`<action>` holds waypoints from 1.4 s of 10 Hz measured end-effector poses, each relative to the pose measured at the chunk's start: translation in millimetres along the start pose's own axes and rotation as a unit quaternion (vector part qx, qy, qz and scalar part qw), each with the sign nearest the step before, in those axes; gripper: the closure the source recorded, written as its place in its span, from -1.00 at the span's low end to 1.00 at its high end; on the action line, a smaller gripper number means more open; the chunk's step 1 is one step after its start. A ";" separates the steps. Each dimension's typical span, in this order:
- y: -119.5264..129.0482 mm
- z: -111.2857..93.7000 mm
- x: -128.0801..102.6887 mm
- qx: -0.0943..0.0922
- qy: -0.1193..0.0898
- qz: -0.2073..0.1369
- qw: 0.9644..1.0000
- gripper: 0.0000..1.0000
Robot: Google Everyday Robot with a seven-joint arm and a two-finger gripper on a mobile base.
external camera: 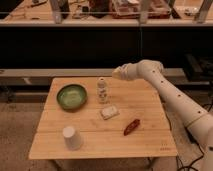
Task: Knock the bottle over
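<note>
The gripper (pixel 118 73) hangs over the far edge of the worktop (pixel 150 142); I cannot tell whether it is released or clenched. The bottle (pixel 102 90) stands upright just below and left of it in the picture, not touching it. Farther left of the gripper sits a green bowl (pixel 71 96). Nearer the camera lie a pale packet (pixel 109 112), a reddish object (pixel 131 126) and a white cup (pixel 72 137).

light wooden table (pixel 107 137) on speckled floor (pixel 19 131), dark shelving (pixel 100 23) behind.
</note>
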 end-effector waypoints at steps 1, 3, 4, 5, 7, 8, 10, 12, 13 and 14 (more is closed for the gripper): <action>-0.3 18.7 -1.1 -0.002 -0.009 -0.016 1.000 1.00; -1.2 36.9 3.3 -0.004 -0.012 -0.032 0.999 1.00; -2.3 46.4 4.5 -0.003 -0.014 -0.039 0.999 1.00; -5.1 54.9 3.7 0.000 -0.017 -0.045 0.999 1.00; -7.8 67.5 -3.2 0.003 -0.028 -0.051 0.998 1.00; -13.1 70.4 -11.6 0.006 -0.040 -0.054 0.998 1.00; -20.9 68.9 -34.4 0.014 -0.069 -0.061 0.996 1.00; -26.3 52.7 -74.0 0.028 -0.112 -0.081 0.990 1.00; -28.9 35.1 -102.8 0.039 -0.137 -0.098 0.985 1.00; -27.3 6.4 -138.1 0.049 -0.165 -0.116 0.978 1.00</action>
